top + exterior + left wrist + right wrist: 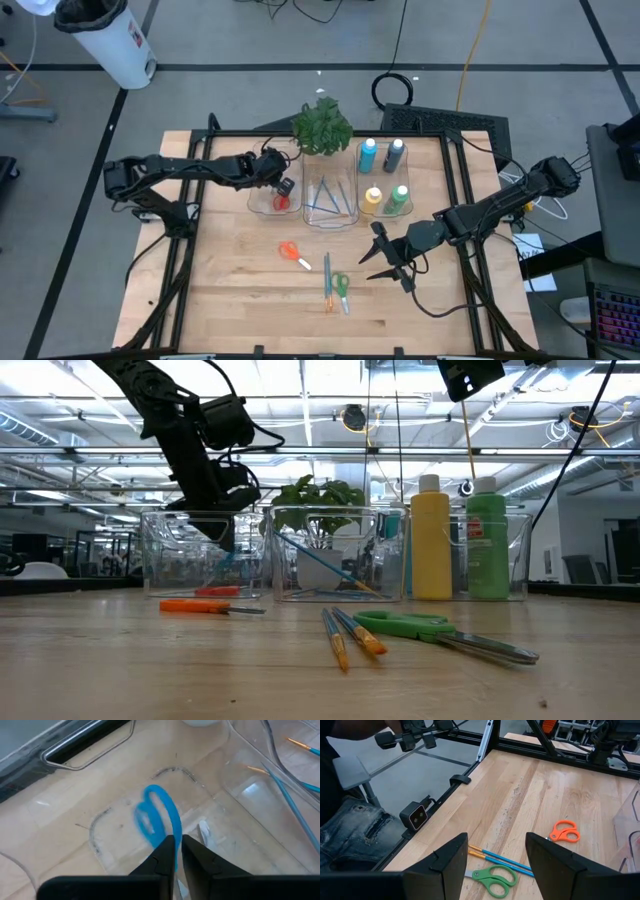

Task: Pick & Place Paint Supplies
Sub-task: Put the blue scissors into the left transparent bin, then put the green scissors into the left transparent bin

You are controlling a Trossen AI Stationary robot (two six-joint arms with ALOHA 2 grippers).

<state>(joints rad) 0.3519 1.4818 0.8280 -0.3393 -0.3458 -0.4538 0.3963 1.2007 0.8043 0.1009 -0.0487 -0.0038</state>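
no legible text, bottle labels too small to read

Wooden table (230,290), bins (329,200), orange scissors (289,250), green scissors (341,286), brushes (327,283)

Evenly, brightly lit from overhead ceiling strips at the top of the low view; soft shadows; glare on clear bins (330,550); near tabletop blurred.
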